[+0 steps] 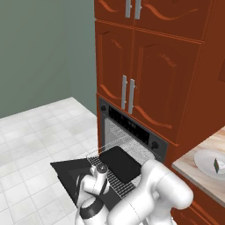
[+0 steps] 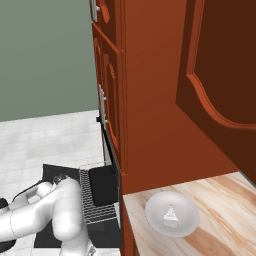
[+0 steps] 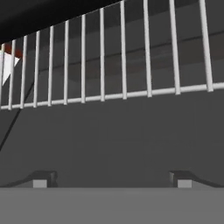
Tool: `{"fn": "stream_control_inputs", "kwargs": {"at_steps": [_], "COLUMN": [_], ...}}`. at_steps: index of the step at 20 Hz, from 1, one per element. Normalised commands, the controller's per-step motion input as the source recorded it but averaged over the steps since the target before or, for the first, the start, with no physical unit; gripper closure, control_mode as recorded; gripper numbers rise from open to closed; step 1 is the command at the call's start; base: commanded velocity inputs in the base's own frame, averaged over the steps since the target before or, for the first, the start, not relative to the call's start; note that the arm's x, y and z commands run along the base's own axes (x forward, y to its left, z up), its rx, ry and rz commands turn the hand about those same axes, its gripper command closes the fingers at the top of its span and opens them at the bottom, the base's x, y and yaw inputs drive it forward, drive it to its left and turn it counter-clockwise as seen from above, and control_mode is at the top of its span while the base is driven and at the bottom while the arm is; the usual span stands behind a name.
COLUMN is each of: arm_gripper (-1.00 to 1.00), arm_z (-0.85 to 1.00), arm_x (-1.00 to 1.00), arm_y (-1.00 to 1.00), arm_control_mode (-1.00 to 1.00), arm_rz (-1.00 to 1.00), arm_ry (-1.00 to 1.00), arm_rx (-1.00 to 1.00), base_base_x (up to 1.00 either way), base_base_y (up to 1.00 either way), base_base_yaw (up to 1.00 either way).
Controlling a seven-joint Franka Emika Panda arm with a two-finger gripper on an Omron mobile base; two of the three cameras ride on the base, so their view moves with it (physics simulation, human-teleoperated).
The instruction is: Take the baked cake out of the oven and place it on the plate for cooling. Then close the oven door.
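The cake point(image 2: 171, 215) was already set on the plate point(image 2: 156, 223), well apart from the gripper point(image 3: 112, 178). Its fingers were spread, empty, just above the lowered door point(image 1: 70, 172), judged the one step left.

We are in a home kitchen. A black built-in oven point(image 1: 132, 132) with a dark control strip and round knobs sits in a tall run of red-brown wood cabinets point(image 1: 149, 66) with silver bar handles. Its door point(image 1: 72, 173) lies open and a wire rack point(image 1: 115, 169) is pulled out. Right of it we see a pale wood-grain counter point(image 2: 220, 200) carrying a white plate point(image 2: 172, 214) near its front edge, with light floor tiles point(image 1: 39, 132) and a grey-green wall point(image 1: 39, 52).
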Motion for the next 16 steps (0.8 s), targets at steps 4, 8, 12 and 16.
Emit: {"fn": "stream_control_inputs", "kwargs": {"at_steps": [4,8,12,16], "arm_gripper": [-1.00,-1.00,-1.00,-1.00], "arm_z": [-0.14,-0.14,-0.13,-0.15], "arm_x": [0.32,0.29,0.28,0.28], "arm_y": [-0.29,-0.27,-0.23,-0.21], "arm_control_mode": [-1.00,-1.00,-1.00,-1.00], "arm_rz": [0.07,0.01,0.00,0.00], "arm_ry": [0.00,0.00,0.00,0.00], "arm_rx": [0.00,-0.02,-0.06,-0.10], "base_base_x": [0.00,0.00,0.00,0.00], "base_base_y": [0.00,0.00,0.00,0.00], "base_base_yaw": [0.00,0.00,0.00,0.00]}}
